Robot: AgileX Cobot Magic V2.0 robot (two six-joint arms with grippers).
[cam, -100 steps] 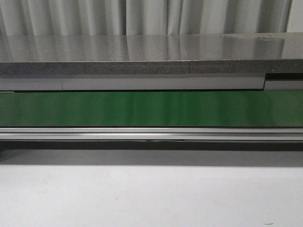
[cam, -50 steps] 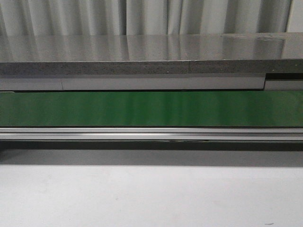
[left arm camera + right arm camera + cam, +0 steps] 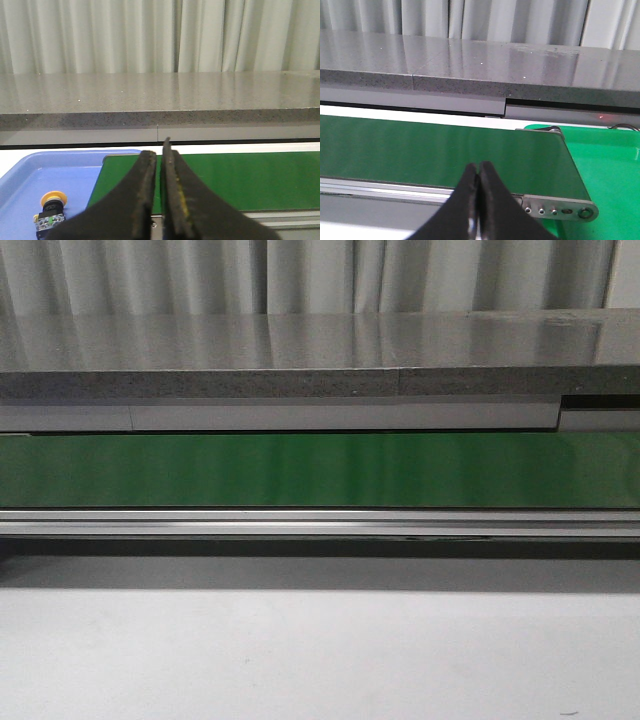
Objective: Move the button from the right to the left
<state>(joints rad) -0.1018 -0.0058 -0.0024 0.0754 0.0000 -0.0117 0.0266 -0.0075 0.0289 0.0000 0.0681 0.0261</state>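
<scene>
The button [image 3: 50, 212], orange-yellow cap on a black body, lies in the blue tray [image 3: 30, 180] at the belt's left end; it shows only in the left wrist view. My left gripper [image 3: 159, 152] is shut with nothing between its fingers, held over the near edge of the green conveyor belt [image 3: 240, 180], to the right of the button. Over the belt's right end [image 3: 445, 150] my right gripper [image 3: 478, 167] is also shut and empty. Neither gripper nor the button appears in the front view.
The green belt [image 3: 320, 470] runs across the front view with a metal rail [image 3: 320, 523] along its near side. A grey stone ledge [image 3: 320, 360] stands behind it. A green bin [image 3: 610, 170] sits at the belt's right end.
</scene>
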